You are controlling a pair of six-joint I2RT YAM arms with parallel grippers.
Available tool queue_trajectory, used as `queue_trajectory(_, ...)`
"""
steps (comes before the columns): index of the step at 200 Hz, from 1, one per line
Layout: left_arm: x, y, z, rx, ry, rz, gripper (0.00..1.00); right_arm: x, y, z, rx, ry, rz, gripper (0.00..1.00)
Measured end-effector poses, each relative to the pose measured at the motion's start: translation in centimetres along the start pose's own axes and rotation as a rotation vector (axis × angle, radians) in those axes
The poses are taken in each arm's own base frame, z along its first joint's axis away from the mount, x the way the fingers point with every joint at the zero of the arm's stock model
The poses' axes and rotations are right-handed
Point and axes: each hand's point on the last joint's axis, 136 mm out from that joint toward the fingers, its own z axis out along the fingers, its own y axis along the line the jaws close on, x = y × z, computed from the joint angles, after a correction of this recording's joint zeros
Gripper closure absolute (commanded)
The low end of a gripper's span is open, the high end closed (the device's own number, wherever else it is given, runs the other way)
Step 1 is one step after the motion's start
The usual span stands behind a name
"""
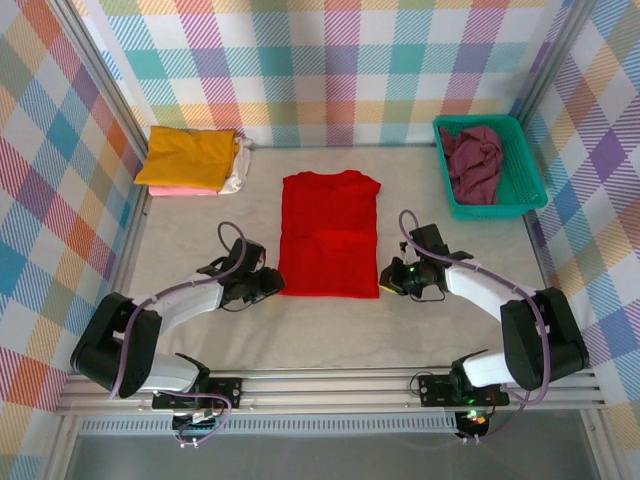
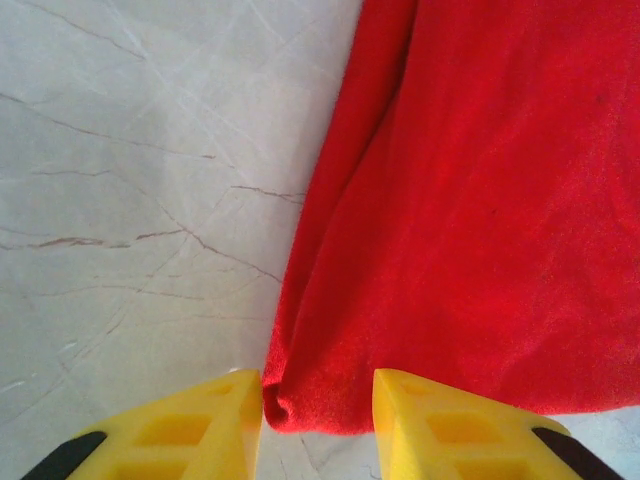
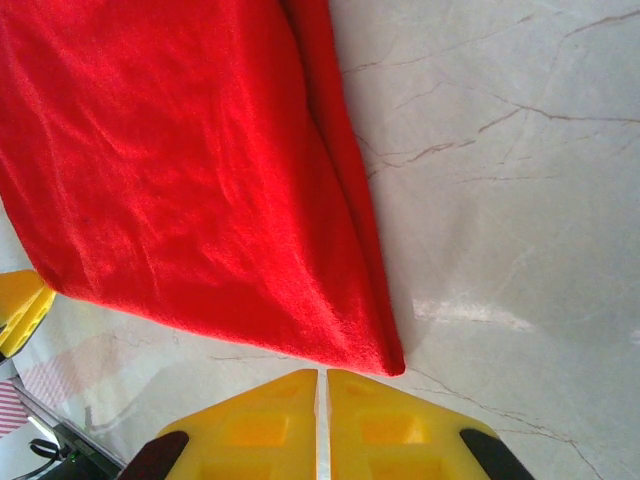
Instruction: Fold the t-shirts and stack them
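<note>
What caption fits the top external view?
Left claw and right claw flank the red t-shirt; yellow t-shirt atop pink t-shirt far left; maroon t-shirt in teal basket.

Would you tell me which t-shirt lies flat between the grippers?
The red t-shirt; the yellow one tops the folded stack, the maroon one sits crumpled in the basket.

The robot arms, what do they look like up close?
Both the left arm and right arm are pale grey tubes joined by chunky black joints, each trailed by a looping greyish-purple cable. Their jaws are bright yellow moulded plastic with recessed pockets.
</note>
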Motion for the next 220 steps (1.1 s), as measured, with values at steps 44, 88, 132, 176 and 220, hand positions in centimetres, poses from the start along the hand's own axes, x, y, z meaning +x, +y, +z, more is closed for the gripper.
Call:
queue_trajectory(44,0.2,0.3,0.9,-0.013,0.021,-0.005,0.66,0.0,-0.1,0.1,-0.003,-0.003,-0.002,0.9)
queue_trajectory(88,0.2,0.4,1.1,-0.016,0.023,-0.003,0.71,0.0,-0.1,0.2,-0.006,-0.006,-0.004,0.9)
queue_trajectory(132,0.1,0.5,1.3,-0.043,0.042,0.006,0.81,0.4,-0.6,0.4,0.002,0.004,0.002,0.9)
queue_trajectory(176,-0.2,0.0,1.6,-0.039,0.044,0.02,0.94,1.5,-1.5,0.8,0.018,0.027,0.015,0.9)
queue_trajectory(220,-0.7,-1.3,2.1,-0.002,0.033,0.038,1.0,1.7,-1.6,0.8,0.02,0.03,0.03,0.89)
